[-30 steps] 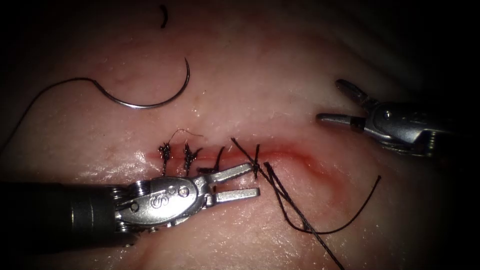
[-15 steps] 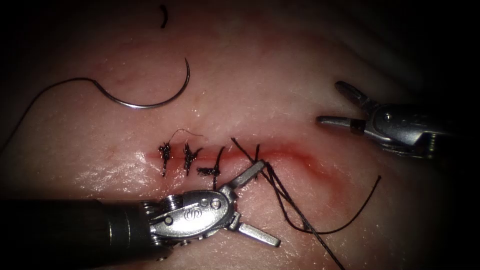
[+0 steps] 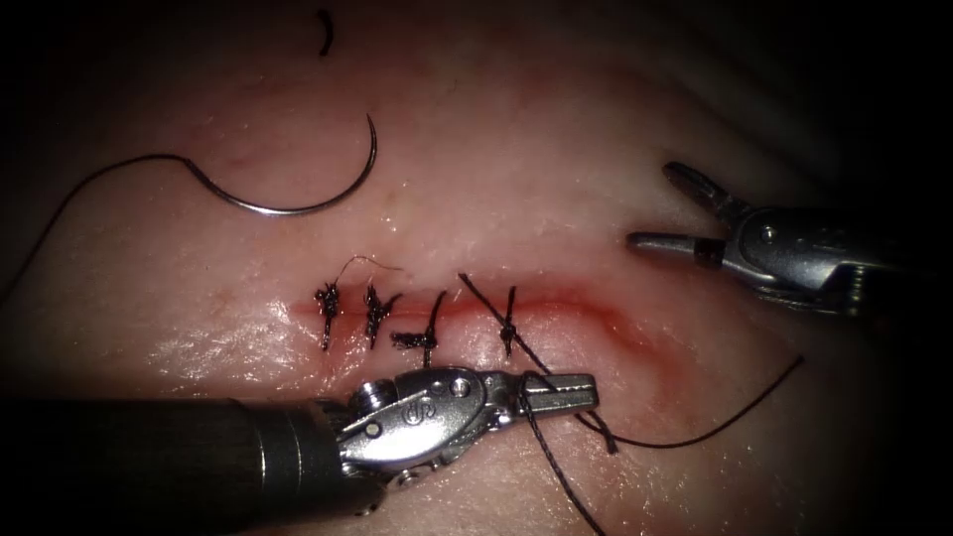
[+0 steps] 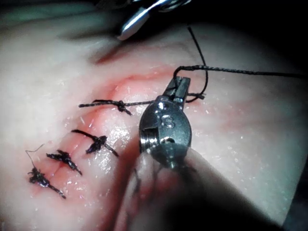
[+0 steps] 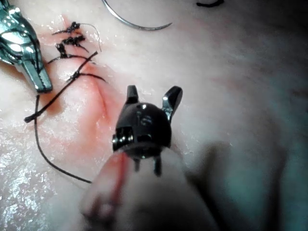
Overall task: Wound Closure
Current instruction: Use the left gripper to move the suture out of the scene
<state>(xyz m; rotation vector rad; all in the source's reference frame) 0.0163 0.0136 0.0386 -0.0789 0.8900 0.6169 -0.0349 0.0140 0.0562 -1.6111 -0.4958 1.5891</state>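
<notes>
We count four stitches across the cut [image 3: 556,298]; its right end stays unclosed. Left tool [image 3: 561,392] clamps the thread [image 3: 556,467] below; right tool [image 3: 660,208] gapes empty; needle [image 3: 298,194] lies free above.

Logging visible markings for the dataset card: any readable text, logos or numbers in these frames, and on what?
"S"-like stamped mark: on the left tool's wrist housing, seen in the endoscope and left wrist views; too small to read with certainty.
Right tool: a raised mark on its dark housing in the right wrist view, not readable.
Tissue, needle, thread: no text.
</notes>
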